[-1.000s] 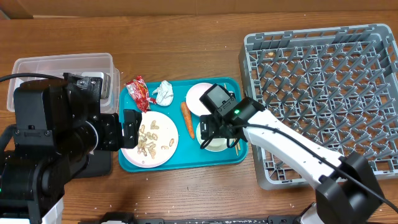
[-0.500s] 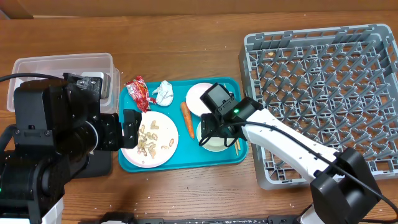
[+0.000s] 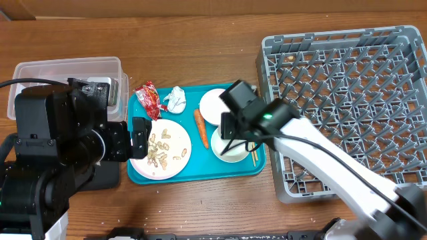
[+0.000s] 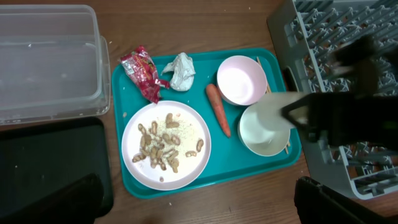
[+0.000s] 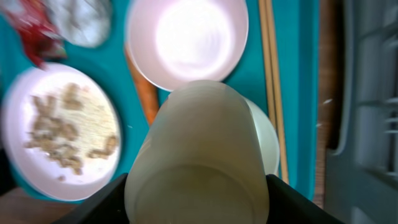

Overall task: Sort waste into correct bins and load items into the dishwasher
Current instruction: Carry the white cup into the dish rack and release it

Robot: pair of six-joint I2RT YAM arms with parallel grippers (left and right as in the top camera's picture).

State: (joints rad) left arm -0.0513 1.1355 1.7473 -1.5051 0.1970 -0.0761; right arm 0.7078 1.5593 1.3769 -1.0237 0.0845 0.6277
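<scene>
My right gripper [image 5: 198, 199] is shut on the small white cup [image 5: 199, 155] and holds it above the near white bowl [image 5: 268, 140] on the teal tray [image 3: 193, 172]. The second bowl [image 3: 212, 103] lies behind it, and the chopsticks [image 5: 272, 81] lie along the tray's right edge. The white plate [image 3: 163, 148] carries peanut shells and rice. The carrot [image 3: 201, 127], red wrapper [image 3: 148, 99] and paper ball [image 3: 175, 99] are on the tray. My left gripper [image 4: 199, 205] is open and empty, high over the tray's left edge.
The grey dish rack [image 3: 347, 100] fills the right side, close to the tray. The clear tub [image 3: 67, 70] stands at the far left. The black tray [image 4: 43, 162] lies in front of the tub, partly hidden by my left arm.
My right gripper has risen with the cup in it. The left arm has not moved.
</scene>
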